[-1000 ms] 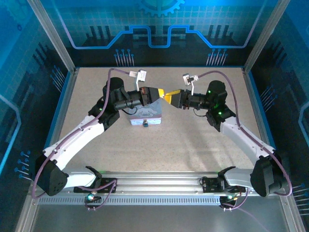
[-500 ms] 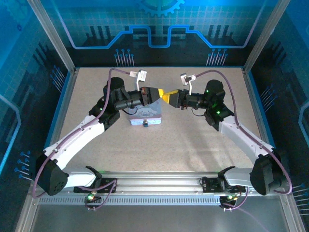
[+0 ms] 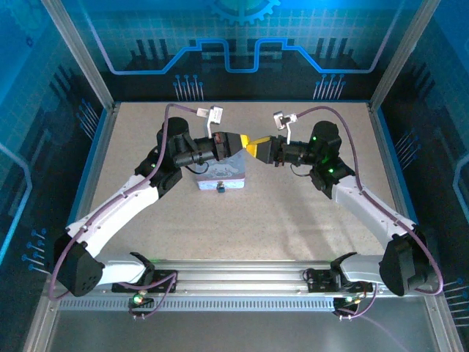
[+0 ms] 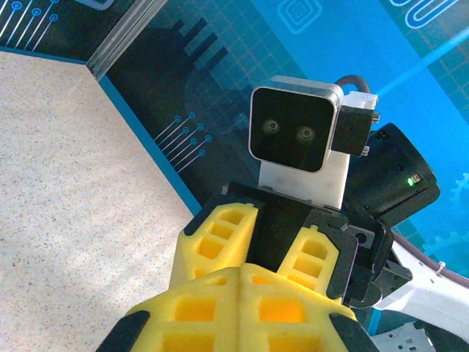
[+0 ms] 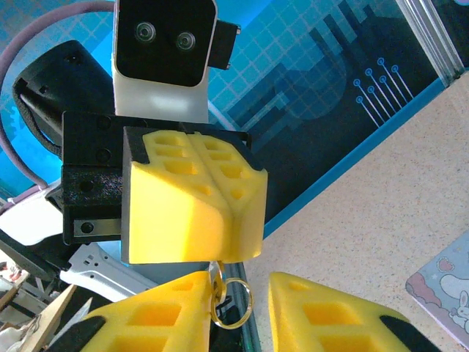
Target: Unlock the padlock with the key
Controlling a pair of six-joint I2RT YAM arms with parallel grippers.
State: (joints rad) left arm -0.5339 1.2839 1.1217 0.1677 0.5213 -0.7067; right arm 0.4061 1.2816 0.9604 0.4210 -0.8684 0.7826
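Note:
The two grippers meet tip to tip above the pale tin box point(image 3: 229, 170). My left gripper point(image 3: 242, 141) point(image 4: 242, 273) is shut; in the right wrist view its pressed-together pads point(image 5: 192, 213) pinch the key point(image 5: 218, 274), of which only a small metal end and its ring point(image 5: 233, 302) hang out below. My right gripper point(image 3: 253, 148) point(image 5: 242, 279) is open, its yellow fingers point(image 5: 157, 312) standing either side of the ring, the left one touching it. The tiny dark padlock point(image 3: 220, 187) hangs at the tin's front edge.
The tin box lies on the speckled table point(image 3: 293, 213) below both grippers, its cartoon corner point(image 5: 447, 282) at the right of the right wrist view. Blue walls point(image 3: 234, 44) and metal posts enclose the table on three sides.
The right gripper has crept a little to the left, closing up against the left gripper's tips. The left arm, tin and padlock have stayed put.

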